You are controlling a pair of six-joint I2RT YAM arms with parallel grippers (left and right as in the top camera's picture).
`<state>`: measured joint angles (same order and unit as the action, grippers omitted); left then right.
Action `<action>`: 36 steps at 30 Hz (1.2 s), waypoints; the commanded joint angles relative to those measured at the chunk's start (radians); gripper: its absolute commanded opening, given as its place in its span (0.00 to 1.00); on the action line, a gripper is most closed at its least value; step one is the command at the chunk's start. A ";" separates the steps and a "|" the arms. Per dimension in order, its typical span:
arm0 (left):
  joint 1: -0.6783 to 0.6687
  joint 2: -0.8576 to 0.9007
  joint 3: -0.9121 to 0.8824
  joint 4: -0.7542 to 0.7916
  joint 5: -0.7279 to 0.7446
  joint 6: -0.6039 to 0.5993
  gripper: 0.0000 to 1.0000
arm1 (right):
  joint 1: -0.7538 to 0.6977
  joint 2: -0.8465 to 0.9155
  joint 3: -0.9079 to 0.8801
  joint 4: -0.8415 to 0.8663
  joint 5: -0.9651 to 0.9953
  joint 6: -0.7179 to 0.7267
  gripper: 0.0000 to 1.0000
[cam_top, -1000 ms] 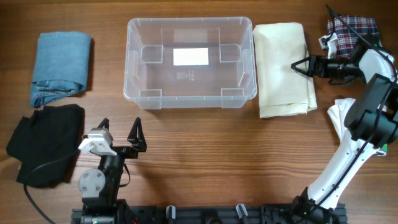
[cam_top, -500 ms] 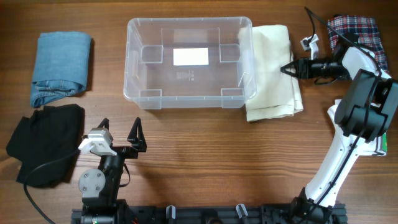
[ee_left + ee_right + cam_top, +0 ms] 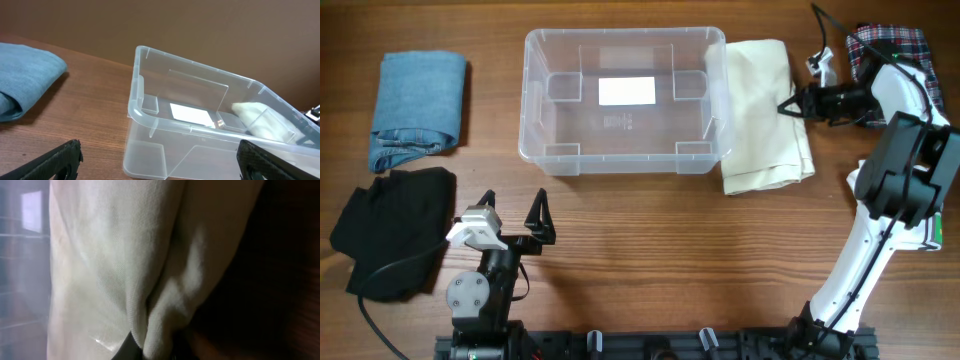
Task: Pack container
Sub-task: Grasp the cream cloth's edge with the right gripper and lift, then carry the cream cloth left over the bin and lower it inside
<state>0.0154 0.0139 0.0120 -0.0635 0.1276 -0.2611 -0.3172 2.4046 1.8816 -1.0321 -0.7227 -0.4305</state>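
Observation:
The clear plastic container (image 3: 625, 150) stands empty at the table's middle back, a white label on its base. A folded cream garment (image 3: 760, 110) lies against its right rim. My right gripper (image 3: 788, 104) is shut on that garment's right edge; in the right wrist view a fold of the cream garment (image 3: 125, 255) is pinched in the right gripper (image 3: 150, 352). My left gripper (image 3: 512, 208) rests open at the front left, holding nothing. In the left wrist view the left gripper (image 3: 157, 162) faces the container (image 3: 200, 135), with one fingertip (image 3: 57, 159) at each side of the frame.
A folded blue denim garment (image 3: 417, 108) lies at the back left, and a black garment (image 3: 392, 230) in front of it. A plaid garment (image 3: 890, 45) sits at the back right behind the right arm. A white garment (image 3: 863, 185) shows beside the right arm's elbow.
My right gripper has shut on the cream garment's right edge. The left arm has not moved.

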 commanded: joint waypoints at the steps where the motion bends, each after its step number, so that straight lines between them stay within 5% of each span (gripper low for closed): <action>1: 0.009 -0.007 -0.006 -0.003 -0.010 -0.009 1.00 | 0.004 -0.160 0.082 -0.045 0.141 0.015 0.04; 7: 0.009 -0.007 -0.006 -0.003 -0.010 -0.009 1.00 | 0.077 -0.400 0.086 -0.039 0.295 -0.001 0.04; 17: 0.009 -0.007 -0.006 -0.002 -0.010 -0.009 1.00 | 0.354 -0.700 0.086 -0.026 0.607 -0.242 0.04; 22: 0.009 -0.007 -0.006 -0.003 -0.009 -0.009 1.00 | 0.501 -0.756 0.086 0.022 0.761 -0.423 0.04; 36: 0.009 -0.007 -0.006 -0.003 -0.010 -0.009 1.00 | 0.892 -0.687 0.081 0.213 0.640 -0.656 0.04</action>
<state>0.0154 0.0139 0.0120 -0.0635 0.1276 -0.2615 0.5354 1.6852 1.9270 -0.8642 -0.0463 -0.9962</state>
